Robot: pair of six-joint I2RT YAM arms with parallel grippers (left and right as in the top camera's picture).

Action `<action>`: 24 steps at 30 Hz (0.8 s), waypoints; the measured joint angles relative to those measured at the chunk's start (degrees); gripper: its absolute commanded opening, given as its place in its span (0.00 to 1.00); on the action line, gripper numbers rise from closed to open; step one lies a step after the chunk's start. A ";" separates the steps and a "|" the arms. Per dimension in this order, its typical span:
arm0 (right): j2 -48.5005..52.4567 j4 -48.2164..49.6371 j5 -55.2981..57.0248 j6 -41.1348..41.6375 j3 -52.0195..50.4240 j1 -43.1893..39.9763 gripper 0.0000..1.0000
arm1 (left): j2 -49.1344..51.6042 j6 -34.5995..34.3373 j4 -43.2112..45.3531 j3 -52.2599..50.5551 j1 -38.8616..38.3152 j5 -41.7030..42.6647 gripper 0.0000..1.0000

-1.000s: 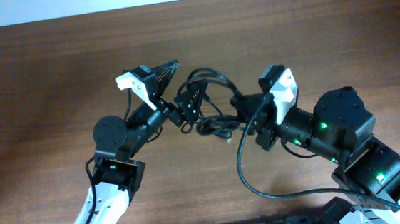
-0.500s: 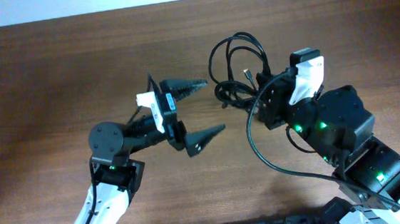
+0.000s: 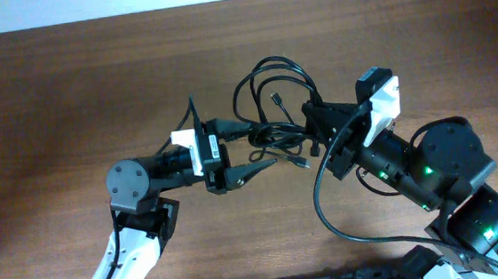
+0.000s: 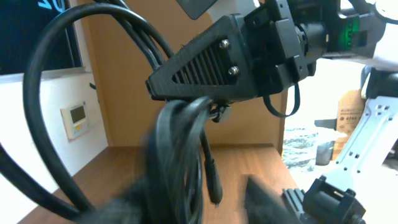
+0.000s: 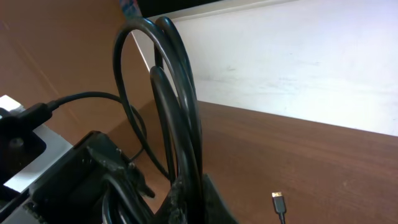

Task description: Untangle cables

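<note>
I see right pincer pinching cables, bundle mid-desk between arms, loops standing upright. Left pincer spread, fingers astride bundle's left end.

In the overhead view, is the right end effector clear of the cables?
No: the right end effector is clamped on the cables, whose loops fan out beyond its fingertips.

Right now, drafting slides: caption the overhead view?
The right tool grips the tangled cables; the left tool, jaws open, flanks the bundle.
</note>
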 measured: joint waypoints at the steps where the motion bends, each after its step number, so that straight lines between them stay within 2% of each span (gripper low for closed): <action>1: 0.00 0.00 -0.07 -0.04 0.00 0.00 0.04 | 0.00 0.00 0.07 0.00 0.00 0.17 0.08; 2: 0.00 -0.02 -0.07 -0.02 0.00 0.00 0.04 | 0.00 0.09 0.15 0.00 0.07 0.24 0.00; 9: 0.00 -3.04 2.82 0.96 0.00 0.02 0.04 | 0.00 0.13 0.04 0.00 0.26 -1.03 0.00; 15: 0.00 -8.28 9.81 9.33 0.09 0.39 0.04 | 0.33 -0.81 3.37 -0.15 -0.35 -5.77 0.00; 24: -0.17 -14.19 10.64 10.86 0.96 0.42 0.04 | 0.59 -2.56 7.23 -0.57 -0.83 -11.80 0.00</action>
